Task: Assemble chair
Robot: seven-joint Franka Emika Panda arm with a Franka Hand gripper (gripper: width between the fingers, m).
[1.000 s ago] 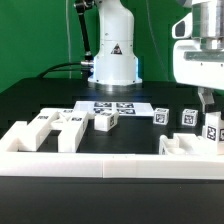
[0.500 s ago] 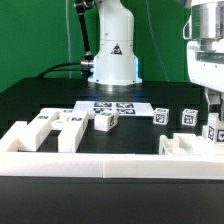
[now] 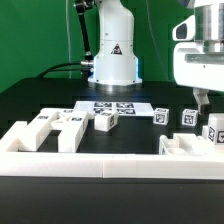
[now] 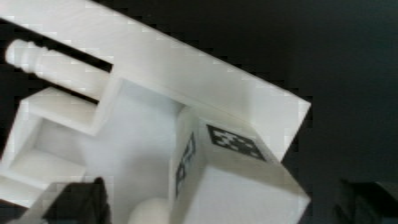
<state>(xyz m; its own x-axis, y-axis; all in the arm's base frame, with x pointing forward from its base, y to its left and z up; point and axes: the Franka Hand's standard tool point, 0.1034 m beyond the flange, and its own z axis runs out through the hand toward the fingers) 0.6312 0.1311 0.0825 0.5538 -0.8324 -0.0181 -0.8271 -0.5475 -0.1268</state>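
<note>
The chair lies as loose white tagged pieces on the black table: chunky pieces at the exterior view's left [image 3: 42, 123], a block in the middle [image 3: 105, 121], and small tagged blocks [image 3: 188, 116] and a larger piece [image 3: 186, 146] at the right. My gripper [image 3: 201, 100] hovers above the right-hand pieces. In the wrist view a white piece with pegs and a square tag [image 4: 196, 110] fills the frame. It lies between my gripper's [image 4: 222, 205] dark fingers [image 4: 71, 205], which stand wide apart with a gap to the piece. The gripper is open and holds nothing.
The marker board [image 3: 115, 107] lies flat in front of the white robot base [image 3: 112, 55]. A low white border wall [image 3: 110, 164] runs along the table's near edge, with raised corners at both ends.
The gripper moved toward the exterior view's right half a second ago and has now come back left. A tagged block at the right has shifted slightly; the other chair pieces have not moved.
</note>
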